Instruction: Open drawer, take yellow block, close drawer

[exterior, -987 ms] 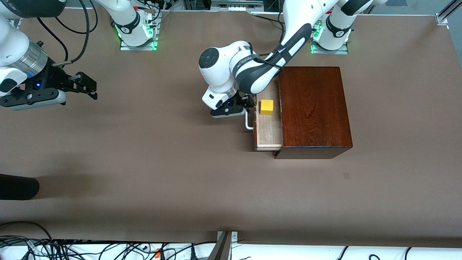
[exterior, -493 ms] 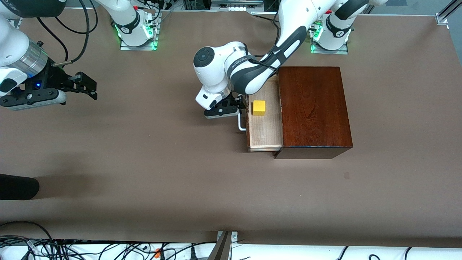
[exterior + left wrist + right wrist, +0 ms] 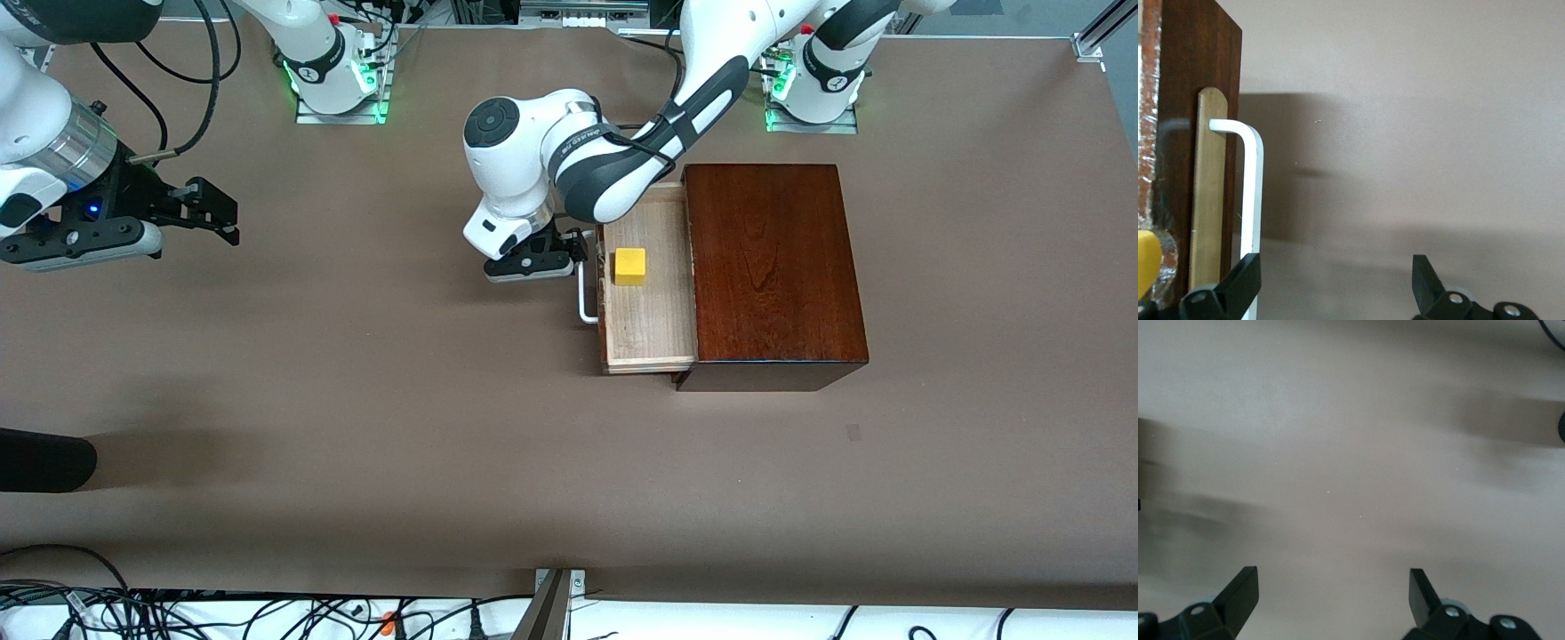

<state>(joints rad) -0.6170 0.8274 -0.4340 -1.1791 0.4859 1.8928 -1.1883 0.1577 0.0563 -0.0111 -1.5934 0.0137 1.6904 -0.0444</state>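
Note:
The drawer (image 3: 649,311) stands pulled out of the dark wooden box (image 3: 773,267) toward the right arm's end of the table. The yellow block (image 3: 630,266) sits in it near the drawer front, and its edge shows in the left wrist view (image 3: 1145,261). My left gripper (image 3: 573,252) is open at the white handle (image 3: 584,298). In the left wrist view the left gripper (image 3: 1335,280) has one finger (image 3: 1245,277) against the handle bar (image 3: 1253,193); nothing lies between the jaws. My right gripper (image 3: 213,209) waits, open and empty (image 3: 1331,593), over bare table at the right arm's end.
A dark rounded object (image 3: 44,460) lies at the table's edge at the right arm's end, nearer the front camera. Cables (image 3: 178,609) run along the table's near edge. The arm bases (image 3: 338,80) stand along the table edge farthest from the front camera.
The drawer has slid farther out of the box toward the right arm's end, with the left gripper at the handle moving the same way. The yellow block rode along. The right arm has not moved.

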